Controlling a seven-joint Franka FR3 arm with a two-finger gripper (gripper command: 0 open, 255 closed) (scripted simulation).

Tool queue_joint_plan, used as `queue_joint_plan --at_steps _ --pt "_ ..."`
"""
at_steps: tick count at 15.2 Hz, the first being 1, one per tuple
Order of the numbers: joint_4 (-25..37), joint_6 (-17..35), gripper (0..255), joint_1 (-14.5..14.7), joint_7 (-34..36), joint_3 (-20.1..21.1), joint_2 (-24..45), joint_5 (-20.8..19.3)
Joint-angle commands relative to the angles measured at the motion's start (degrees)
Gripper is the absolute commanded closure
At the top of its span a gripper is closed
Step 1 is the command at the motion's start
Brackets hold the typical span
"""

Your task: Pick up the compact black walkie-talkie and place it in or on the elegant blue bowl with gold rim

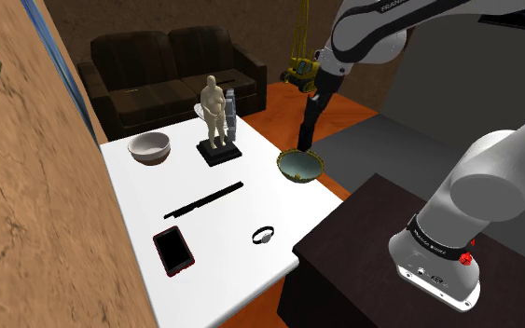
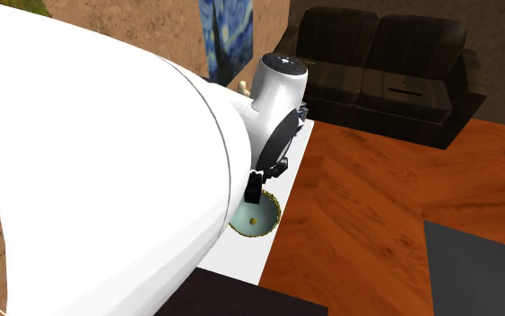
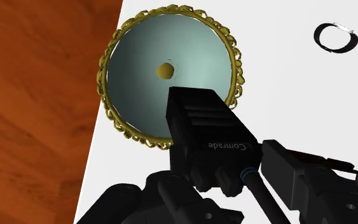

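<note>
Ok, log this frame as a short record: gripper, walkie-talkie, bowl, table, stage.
gripper: shut on walkie-talkie, above the gold-rim bowl
walkie-talkie: black, held in the air, over the bowl's inside
gold-rim bowl: pale blue-green inside, at the table's edge by the wood floor
table: white; also holds white bowl, figurine, phone
stage: carried to the bowl, not yet released

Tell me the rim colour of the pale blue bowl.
Gold; the rim shows best in the wrist view.
</note>
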Motion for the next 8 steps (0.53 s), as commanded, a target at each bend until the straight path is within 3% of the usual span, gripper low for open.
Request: queue_joint_plan --at_steps 1,8 --pt "-1.1 1.88 255 0.12 -0.51 -0.12 0.78 0.34" --pt "-3.71 8.12 255 0.8 -2.29 -0.46 4.52 1.91"
